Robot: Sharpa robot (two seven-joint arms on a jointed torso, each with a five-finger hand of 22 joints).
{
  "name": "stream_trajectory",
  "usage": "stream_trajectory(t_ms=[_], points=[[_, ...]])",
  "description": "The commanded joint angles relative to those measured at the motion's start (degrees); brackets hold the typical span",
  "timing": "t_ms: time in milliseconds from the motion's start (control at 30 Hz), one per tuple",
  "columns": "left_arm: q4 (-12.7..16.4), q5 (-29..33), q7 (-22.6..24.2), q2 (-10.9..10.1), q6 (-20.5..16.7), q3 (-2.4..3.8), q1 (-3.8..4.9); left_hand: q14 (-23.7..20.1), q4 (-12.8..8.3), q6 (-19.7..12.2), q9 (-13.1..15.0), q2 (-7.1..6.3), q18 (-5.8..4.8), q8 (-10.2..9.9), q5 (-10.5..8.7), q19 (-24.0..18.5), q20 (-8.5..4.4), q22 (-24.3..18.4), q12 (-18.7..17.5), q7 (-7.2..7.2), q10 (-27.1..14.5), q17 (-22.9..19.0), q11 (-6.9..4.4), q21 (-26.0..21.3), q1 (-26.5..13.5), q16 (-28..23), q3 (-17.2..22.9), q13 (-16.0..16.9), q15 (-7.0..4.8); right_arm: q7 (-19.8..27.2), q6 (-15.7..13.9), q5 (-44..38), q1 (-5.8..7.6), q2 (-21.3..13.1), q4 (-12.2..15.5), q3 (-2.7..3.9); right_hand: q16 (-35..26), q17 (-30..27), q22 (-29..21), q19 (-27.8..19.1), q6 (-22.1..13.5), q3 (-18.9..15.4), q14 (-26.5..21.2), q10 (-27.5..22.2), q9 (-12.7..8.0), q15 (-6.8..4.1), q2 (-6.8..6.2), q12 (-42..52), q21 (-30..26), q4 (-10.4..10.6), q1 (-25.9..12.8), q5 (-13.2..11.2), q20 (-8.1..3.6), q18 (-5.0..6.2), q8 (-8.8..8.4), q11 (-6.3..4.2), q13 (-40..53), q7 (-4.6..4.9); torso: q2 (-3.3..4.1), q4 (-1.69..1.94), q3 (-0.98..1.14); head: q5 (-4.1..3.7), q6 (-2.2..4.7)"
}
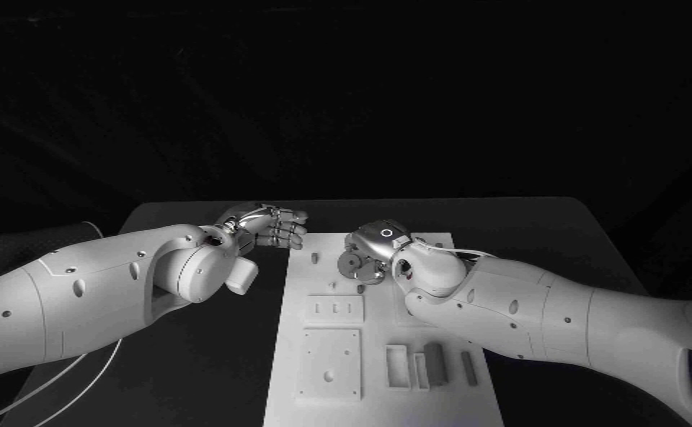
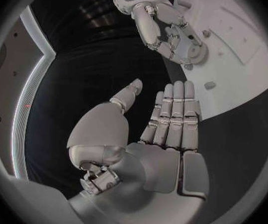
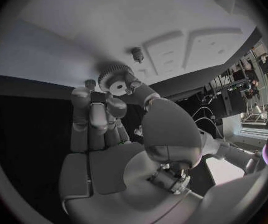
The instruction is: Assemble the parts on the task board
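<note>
The white task board (image 1: 447, 402) lies in the middle of the black table. My right hand (image 1: 381, 243) hovers over the board's far end and pinches a small toothed gear (image 1: 351, 264) between thumb and fingertips. In the right wrist view the gear (image 3: 115, 79) sits at the fingertips, just short of a small peg (image 3: 136, 53) standing on the board (image 3: 78, 25). My left hand (image 1: 268, 225) is over the table beside the board's far left corner. In the left wrist view the left hand (image 2: 165, 129) holds nothing, its fingers straight and thumb apart.
Several upright rectangular pieces (image 1: 433, 364) stand near the board's near right. A square raised plate (image 1: 330, 362) and a smaller one (image 1: 336, 308) lie on its left half. A small round part (image 2: 210, 85) sits on the board (image 2: 233, 30). Bare black table (image 1: 202, 367) flanks the board.
</note>
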Motion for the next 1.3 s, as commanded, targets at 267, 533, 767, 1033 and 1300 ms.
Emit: stream_trajectory(t_ms=[267, 533, 767, 1033, 1300], points=[[0.1, -0.5, 0.1, 0.1, 0.5, 0.07, 0.07, 0.3, 0.2, 0.0, 0.1, -0.03, 1.02, -0.4, -0.22, 0.2, -0.09, 0.1, -0.2, 0.3, 0.3, 0.1, 0.17, -0.3, -0.5, -0.2, -0.1, 0.1, 0.04, -0.8, -1.4, -0.3, -0.02, -0.1, -0.3, 0.02, -0.1, -0.2, 1.1, -0.3, 2.6, -0.3, -0.1, 0.1, 1.7, -0.47, -0.66, -0.4, 0.2, -0.1, 0.4, 0.5, -0.43, 3.97, 1.12, -0.46, -0.1, 0.15, 0.01, 0.05, -0.01, -0.01, 0.06], [0.1, -0.5, 0.0, 0.1, 0.4, 0.07, 0.07, 0.3, 0.1, 0.0, 0.1, -0.02, 1.03, -0.4, -0.22, 0.2, -0.08, 0.1, -0.2, 0.3, 0.3, 0.1, 0.17, -0.3, -0.4, -0.3, -0.1, 0.1, 0.04, -0.8, -1.3, -0.3, -0.02, 0.1, -0.5, 0.02, -0.1, -0.2, 1.1, -0.3, 2.8, -0.4, -0.1, 0.2, 1.7, -0.49, -0.68, -0.5, 0.2, 0.0, 0.6, 0.5, -0.42, 3.97, 1.2, -0.49, -0.1, 0.11, 0.01, -0.03, 0.01, 0.03, 0.06], [0.1, -0.5, 0.0, 0.1, 0.5, 0.07, 0.07, 0.3, 0.1, 0.0, 0.1, -0.03, 1.03, -0.4, -0.22, 0.2, -0.08, 0.1, -0.3, 0.3, 0.3, 0.1, 0.17, -0.3, -0.4, -0.3, 0.0, 0.2, 0.04, -1.5, -2.4, -0.8, -0.02, 0.3, -0.5, 0.03, -0.1, -0.1, 1.1, -0.3, 3.6, -0.5, 0.0, 0.4, 2.1, -0.62, -0.63, -0.6, 0.2, -0.1, 1.1, 0.7, -0.42, 3.97, 1.6, -0.71, -0.1, -0.12, 0.0, -0.05, 0.02, 0.01, 0.14], [0.0, -0.5, 0.0, 0.1, 0.5, 0.07, 0.07, 0.3, 0.1, 0.0, 0.1, -0.03, 1.03, -0.4, -0.22, 0.2, -0.08, 0.1, -0.3, 0.31, 0.3, 0.2, 0.18, -0.3, -0.4, -0.3, 0.0, 0.2, 0.04, -2.0, -2.7, -1.2, -0.02, 0.6, -0.6, 0.03, -0.2, -0.3, 1.1, -0.4, 3.8, -0.6, -0.1, 0.4, 2.2, -0.71, -0.87, -0.7, 0.2, -0.1, 1.4, 0.8, -0.41, 3.97, 1.69, -0.81, -0.1, -0.22, 0.0, 0.0, 0.03, -0.05, 0.1], [0.0, -0.5, 0.0, 0.2, 0.5, 0.08, 0.07, 0.3, 0.1, 0.0, 0.2, -0.04, 1.03, -0.4, -0.22, 0.2, -0.07, 0.1, -0.3, 0.31, 0.3, 0.2, 0.18, -0.3, -0.4, -0.4, 0.0, 0.2, 0.04, -2.0, -2.8, -1.2, -0.01, 0.9, -0.7, 0.03, -0.2, -0.3, 1.1, -0.4, 3.8, -0.6, -0.1, 0.5, 2.3, -0.76, -1.0, -0.8, 0.2, -0.1, 1.7, 0.9, -0.41, 3.97, 1.68, -0.84, -0.1, -0.26, 0.01, -0.06, 0.0, -0.07, 0.16]])
